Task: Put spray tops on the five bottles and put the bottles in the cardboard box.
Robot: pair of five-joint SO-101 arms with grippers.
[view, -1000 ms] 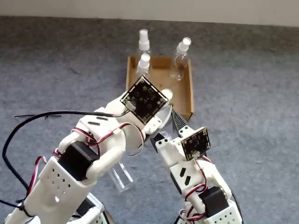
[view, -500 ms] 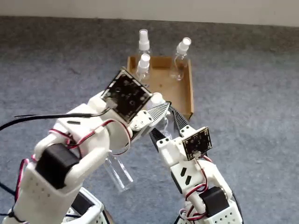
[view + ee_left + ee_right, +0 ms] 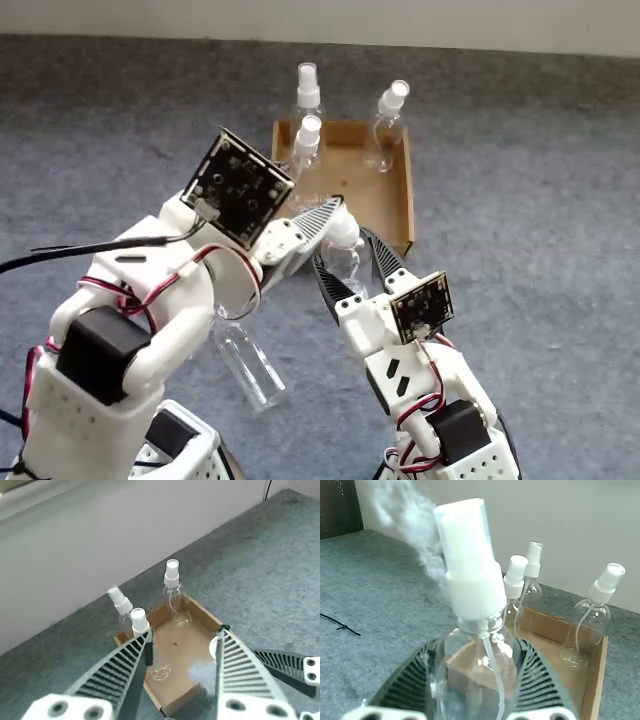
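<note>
Clear plastic bottle [image 3: 475, 675], spray top [image 3: 470, 575] fitted, upright in my right claw [image 3: 346, 262], jaws closed on its body, just on my side of the cardboard box [image 3: 362, 188]. My left claw [image 3: 185, 632] is spread wide and holds nothing; one finger is just beside that top. First capped bottle [image 3: 306, 150] and second capped bottle [image 3: 385, 125] stand in the box's far corners. Third capped bottle [image 3: 308, 88] stands in the box too, in front of the far-left one. Uncapped bottle [image 3: 250, 368] lies on the grey carpet [image 3: 520, 200] by my left arm.

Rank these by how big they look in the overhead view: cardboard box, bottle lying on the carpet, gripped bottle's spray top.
1. cardboard box
2. lying bottle, partly hidden by the left arm
3. spray top on the gripped bottle, though it is raised nearer the camera
</note>
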